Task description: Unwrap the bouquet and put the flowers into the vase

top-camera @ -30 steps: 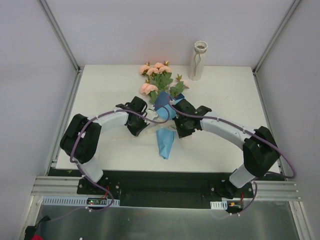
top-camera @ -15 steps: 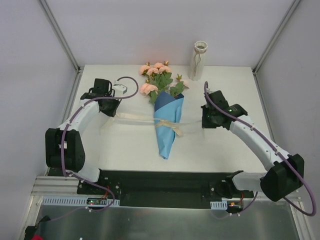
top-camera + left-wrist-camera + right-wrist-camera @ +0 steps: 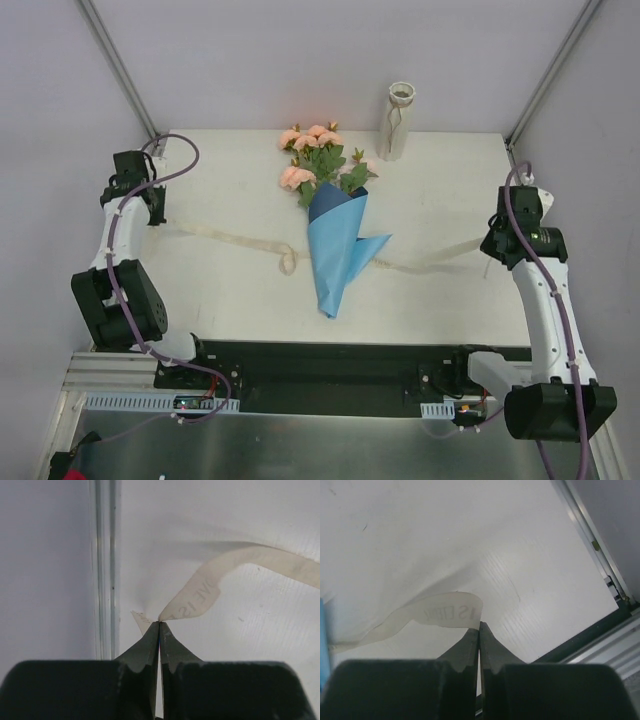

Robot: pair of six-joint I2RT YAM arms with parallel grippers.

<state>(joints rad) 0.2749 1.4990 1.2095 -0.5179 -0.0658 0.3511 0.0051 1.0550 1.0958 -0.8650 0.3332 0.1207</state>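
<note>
– Both arms have swung wide since half a second ago: the left arm [image 3: 112,228] is now at the far left of the table [image 3: 450,170], and the right arm [image 3: 541,292] is at its right edge. The blue paper [image 3: 340,255] has come loose too.

– Where is the bouquet [image 3: 330,230]?

– It lies mid-table, with its tip towards the near edge and one flap spread to the right. The flowers [image 3: 312,150] stick out of the far end. The vase [image 3: 397,122] stands upright at the far edge, near them on the right.

– And the ribbon [image 3: 228,238]?

– It is drawn out left to right across the table and passes the paper, with a small loop just left of it.

– The fingers?

– The left gripper [image 3: 159,624] is pinched tight on the ribbon's left end. The right gripper [image 3: 479,625] pinches the right end the same way.
</note>
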